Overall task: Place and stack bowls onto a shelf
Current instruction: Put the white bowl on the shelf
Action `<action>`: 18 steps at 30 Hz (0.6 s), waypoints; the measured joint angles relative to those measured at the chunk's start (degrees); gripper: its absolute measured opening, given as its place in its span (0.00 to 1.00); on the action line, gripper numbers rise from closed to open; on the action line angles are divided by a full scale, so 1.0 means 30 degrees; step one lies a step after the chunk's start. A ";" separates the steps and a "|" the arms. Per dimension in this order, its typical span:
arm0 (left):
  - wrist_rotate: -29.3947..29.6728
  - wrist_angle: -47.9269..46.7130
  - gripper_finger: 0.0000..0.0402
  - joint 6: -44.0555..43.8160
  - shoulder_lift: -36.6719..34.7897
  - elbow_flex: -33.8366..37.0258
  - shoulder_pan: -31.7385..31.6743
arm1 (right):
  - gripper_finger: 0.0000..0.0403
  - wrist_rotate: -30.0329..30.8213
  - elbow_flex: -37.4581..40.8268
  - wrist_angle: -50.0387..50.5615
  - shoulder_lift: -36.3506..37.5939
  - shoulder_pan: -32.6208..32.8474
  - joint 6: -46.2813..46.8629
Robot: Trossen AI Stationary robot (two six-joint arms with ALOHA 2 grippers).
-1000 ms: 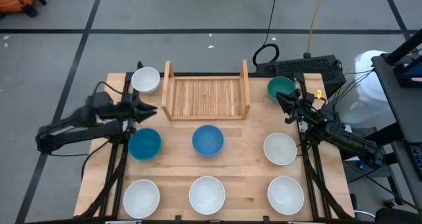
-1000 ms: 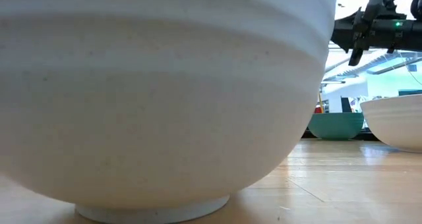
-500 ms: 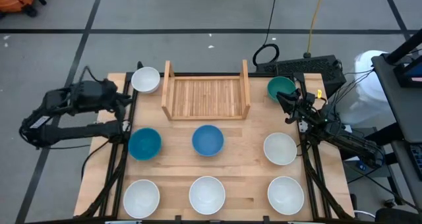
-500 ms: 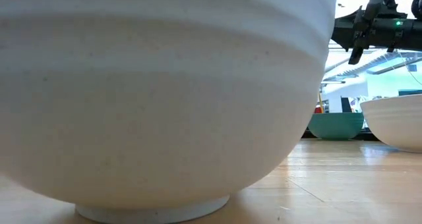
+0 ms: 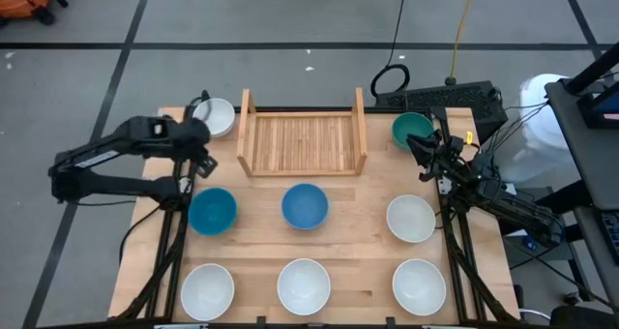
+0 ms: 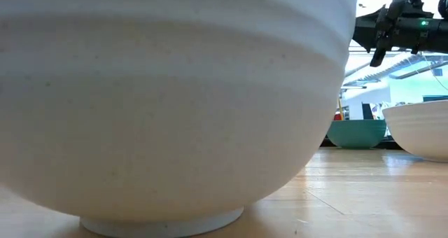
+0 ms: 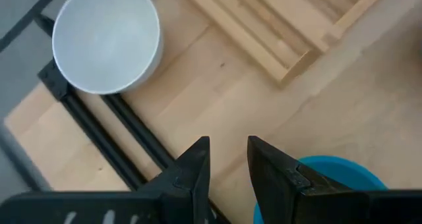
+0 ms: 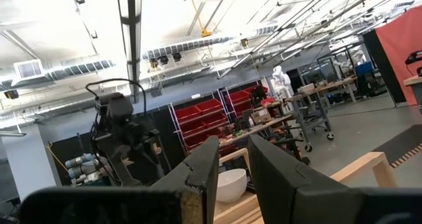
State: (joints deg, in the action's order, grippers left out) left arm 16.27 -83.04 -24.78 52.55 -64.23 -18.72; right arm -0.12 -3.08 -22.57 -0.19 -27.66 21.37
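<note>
Several small bowls rest on their feet on the wooden table (image 5: 358,242). A white one (image 5: 215,117) stands left of the shelf (image 5: 302,142), a slatted wooden tray with nothing on it. Two blue ones (image 5: 213,211) (image 5: 305,205) stand in front of it, and a green one (image 5: 413,129) to its right. Other white ones (image 5: 411,218) fill the near rows. My left gripper (image 5: 200,163) hangs open and pointing down between the far white bowl (image 7: 105,39) and the left blue bowl (image 7: 336,178). My right gripper (image 5: 416,147) waits open beside the green bowl.
A black frame rail (image 7: 125,138) runs along the table's left side, under my left gripper. In the low view the nearest white bowl (image 6: 175,98) hides most of the table. A black box and cables lie beyond the far right corner.
My left gripper lay level, pointing toward the table's right. It drew back to the left, rose, then swung in again. It has tipped steeply down over the table's left side, between the far white bowl and the left blue bowl. The bowls have stayed in place.
</note>
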 joint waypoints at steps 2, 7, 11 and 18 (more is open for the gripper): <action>0.0024 -0.0062 0.27 -0.1067 0.0703 0.0007 -0.0461 | 0.19 0.0000 0.0001 0.0009 0.0000 0.0000 0.0002; 0.0117 -0.0002 0.27 -0.2564 0.1925 0.0007 -0.2300 | 0.19 0.0007 -0.0006 0.0009 0.0000 0.0000 0.0116; 0.0641 0.0079 0.27 -0.3356 0.2442 0.0007 -0.4210 | 0.19 0.0011 -0.0006 -0.0237 0.0000 0.0000 0.0138; 0.0868 0.0219 0.27 -0.3911 0.3264 0.0007 -0.8769 | 0.19 0.0015 -0.0006 -0.0925 0.0004 0.0000 0.0138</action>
State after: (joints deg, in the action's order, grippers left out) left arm 18.88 -82.38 -36.51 62.35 -64.20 -45.03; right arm -0.08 -3.09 -25.35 -0.17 -27.66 21.78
